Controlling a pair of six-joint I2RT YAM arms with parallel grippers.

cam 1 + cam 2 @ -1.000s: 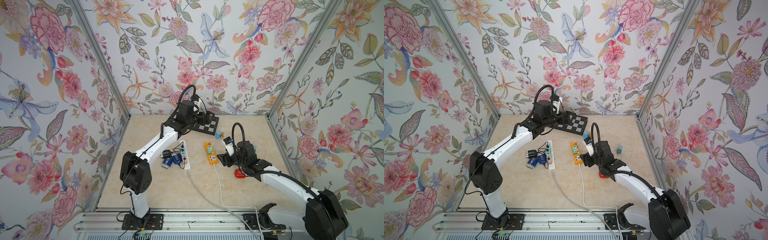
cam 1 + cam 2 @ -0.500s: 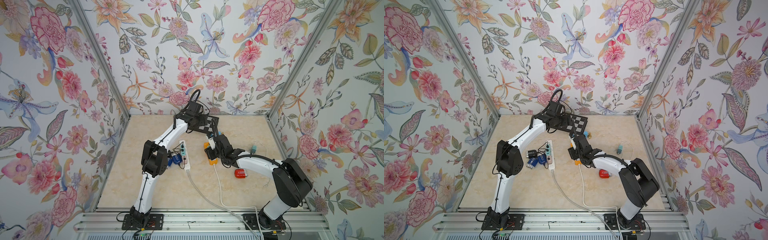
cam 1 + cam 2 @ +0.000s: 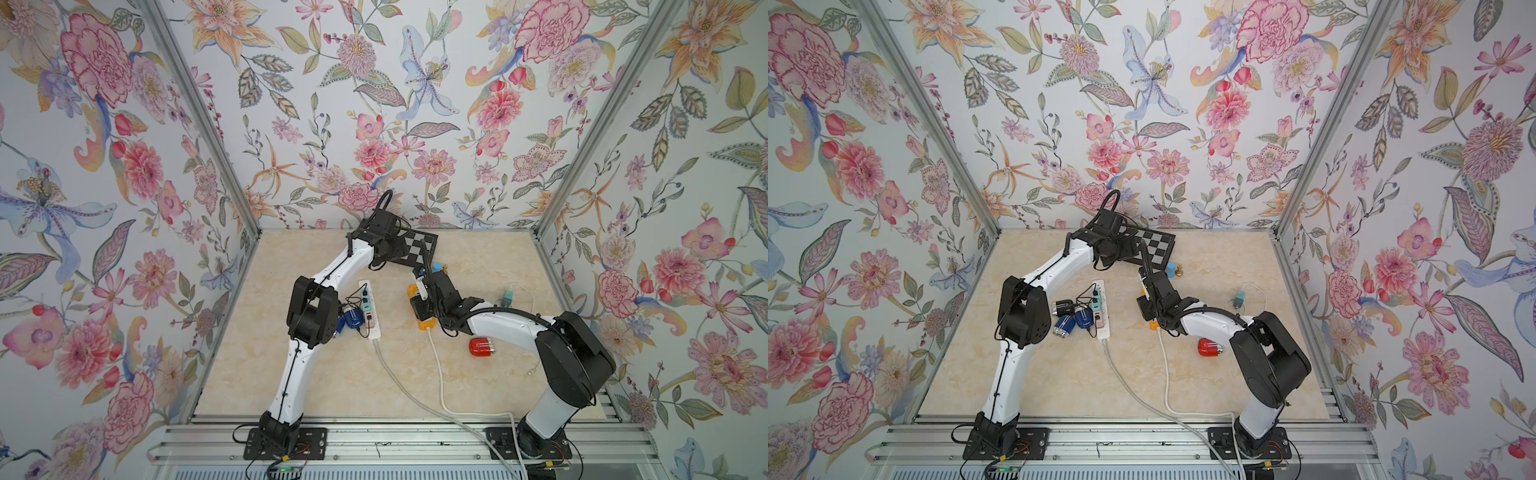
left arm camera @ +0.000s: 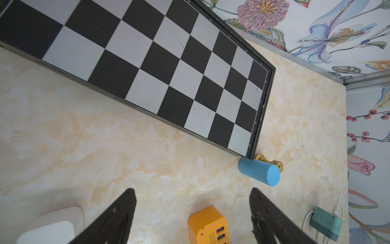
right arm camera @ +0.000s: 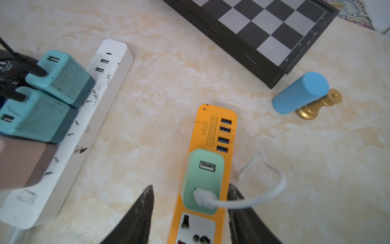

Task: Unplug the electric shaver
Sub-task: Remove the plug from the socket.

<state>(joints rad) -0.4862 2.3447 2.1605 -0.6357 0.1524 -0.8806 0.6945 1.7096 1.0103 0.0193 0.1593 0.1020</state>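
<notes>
- Left gripper [image 4: 192,190] released, empty, over beige marbled tabletop [image 4: 105,147]
- Right gripper [image 5: 190,186] unclenched, astride orange plastic power strip [image 5: 211,131] at mint-green adapter [image 5: 202,177]
- Blue cylindrical electric shaver [image 3: 1084,319] lies beside long white power strip [image 3: 1104,328]

Cream marbled tabletop [image 3: 332,374] before my arms. Far centre: chessboard [image 3: 419,249], with a blue cylinder [image 4: 259,172] and a gold chess piece [image 5: 316,105] at its near right corner. Centre: white power strip [image 3: 374,328], orange power strip [image 5: 211,131] to its right. Left: electric shavers [image 3: 1084,319]. Right: red object [image 3: 481,347], teal charger [image 3: 508,297].
</notes>
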